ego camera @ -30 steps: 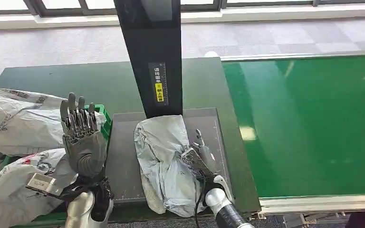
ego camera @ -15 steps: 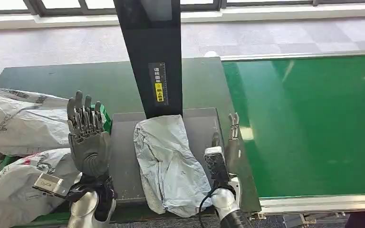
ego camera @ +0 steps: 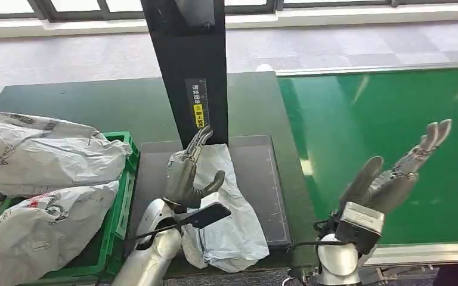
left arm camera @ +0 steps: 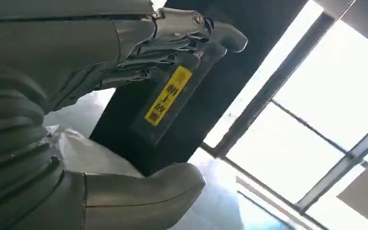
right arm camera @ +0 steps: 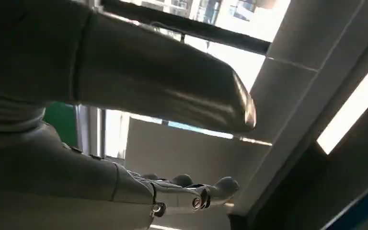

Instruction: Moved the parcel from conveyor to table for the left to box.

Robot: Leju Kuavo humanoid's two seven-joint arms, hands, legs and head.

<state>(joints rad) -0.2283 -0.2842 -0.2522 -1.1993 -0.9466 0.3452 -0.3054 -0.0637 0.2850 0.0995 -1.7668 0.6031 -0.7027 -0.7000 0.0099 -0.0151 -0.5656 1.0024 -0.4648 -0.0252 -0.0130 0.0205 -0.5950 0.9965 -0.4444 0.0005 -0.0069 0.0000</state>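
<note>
A crumpled grey parcel [ego camera: 229, 223] lies on the dark grey pad [ego camera: 256, 173] in front of the black post. My left hand [ego camera: 186, 173] hangs over the parcel's far end, fingers spread and thumb apart, holding nothing; whether it touches the bag I cannot tell. In the left wrist view the left hand [left arm camera: 124, 43] reaches toward the post's yellow label [left arm camera: 167, 96], with the parcel [left arm camera: 91, 160] beneath it. My right hand [ego camera: 393, 176] is raised over the green conveyor [ego camera: 393, 107], open and empty. The right wrist view has the right hand [right arm camera: 163, 91] against windows.
A green crate [ego camera: 122, 202] at the left holds large white parcels [ego camera: 42, 155]. The black post [ego camera: 188, 65] rises just behind the pad. The dark green table [ego camera: 95, 104] extends behind the crate. The conveyor's metal edge [ego camera: 393, 253] runs along the front right.
My left hand has swung right from above the crate to over the parcel. My right hand has moved right, up over the conveyor.
</note>
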